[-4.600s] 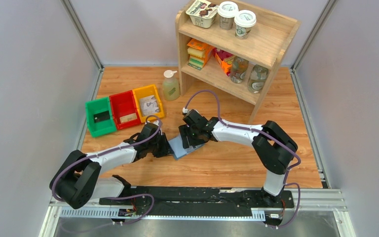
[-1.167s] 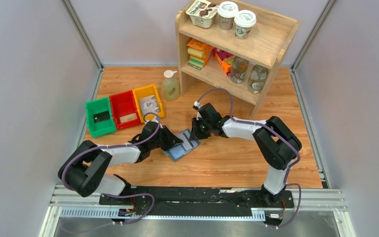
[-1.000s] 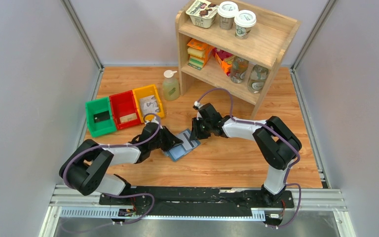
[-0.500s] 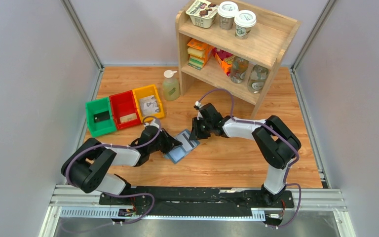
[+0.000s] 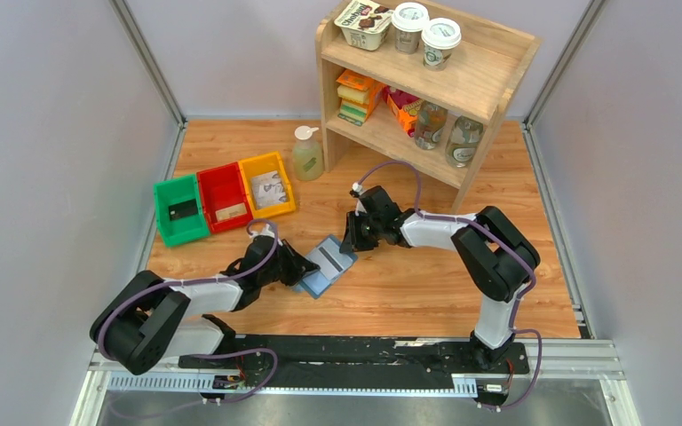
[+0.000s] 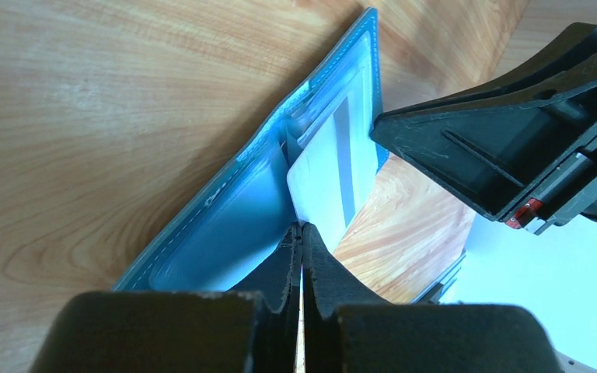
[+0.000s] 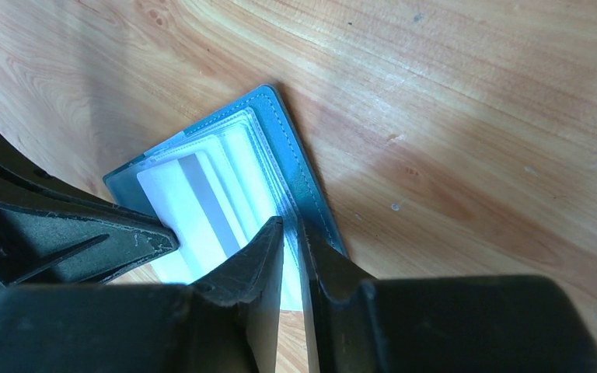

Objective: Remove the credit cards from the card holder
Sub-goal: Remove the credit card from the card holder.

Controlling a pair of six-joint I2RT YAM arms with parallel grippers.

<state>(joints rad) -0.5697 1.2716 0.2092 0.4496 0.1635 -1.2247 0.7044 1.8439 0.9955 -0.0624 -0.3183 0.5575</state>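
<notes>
The blue-grey card holder [image 5: 316, 282] lies open on the wooden table between my two grippers. My left gripper [image 5: 297, 267] is shut on the near edge of a white credit card with a grey stripe [image 6: 330, 167], which sticks partly out of the holder's inner pocket [image 6: 233, 225]. My right gripper [image 5: 352, 241] is slightly open on the holder's far flap [image 7: 299, 183], pinning it. The same card [image 7: 190, 202] shows in the right wrist view, with a left finger [image 7: 78, 225] against it. Other cards lie in the coloured bins.
Green [image 5: 162, 227], red [image 5: 210, 179] and yellow [image 5: 263, 162] bins stand in a row at the left, each with a card inside. A soap bottle [image 5: 307, 155] and a wooden shelf unit [image 5: 479, 80] with jars and packets stand at the back.
My left gripper has pulled back toward the near left with the striped card, sliding it partly out of the pocket. My right gripper has stayed on the holder's far flap.
</notes>
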